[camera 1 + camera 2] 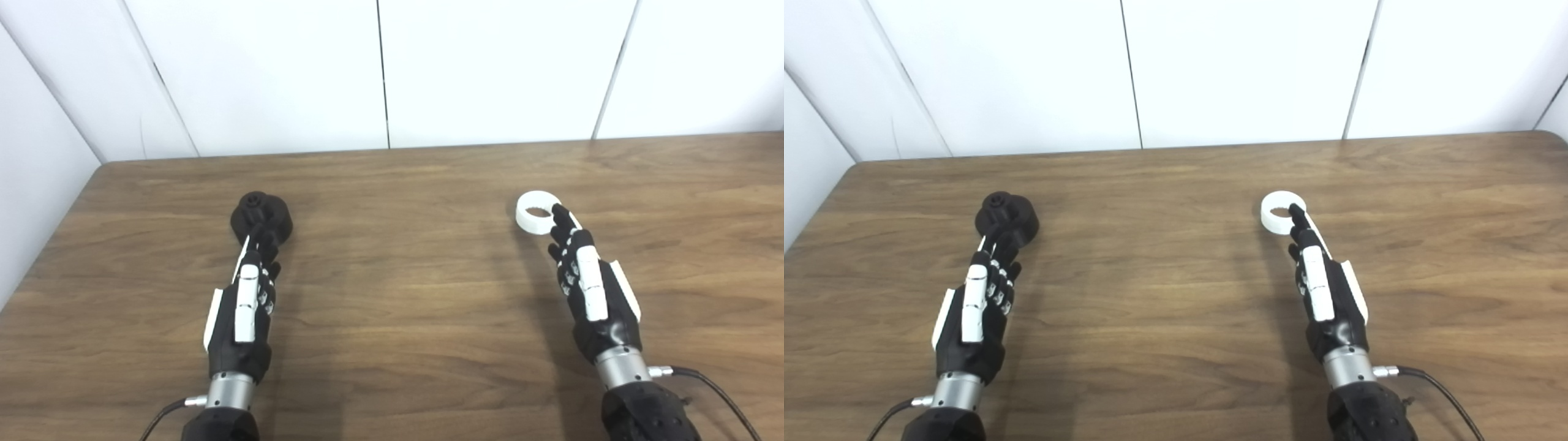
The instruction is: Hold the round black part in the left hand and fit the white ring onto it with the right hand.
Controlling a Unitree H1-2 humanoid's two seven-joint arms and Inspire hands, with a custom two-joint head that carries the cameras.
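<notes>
The round black part [261, 215] sits toward the table's [404, 294] far-left corner, the left hand's [245, 306] extended fingertips reaching it. The right hand [588, 288], fingers likewise outstretched, overlaps the white ring [534, 214] right of centre. Bare wood lies between them.

On the table [404, 294], the round part [260, 214] lies toward ten o'clock and the ring [536, 212] toward two o'clock, well apart. The left hand [245, 306] lies at the part's six o'clock, fingertips overlapping it. The right hand [591, 288] lies at the ring's five o'clock, fingertips at its edge.
</notes>
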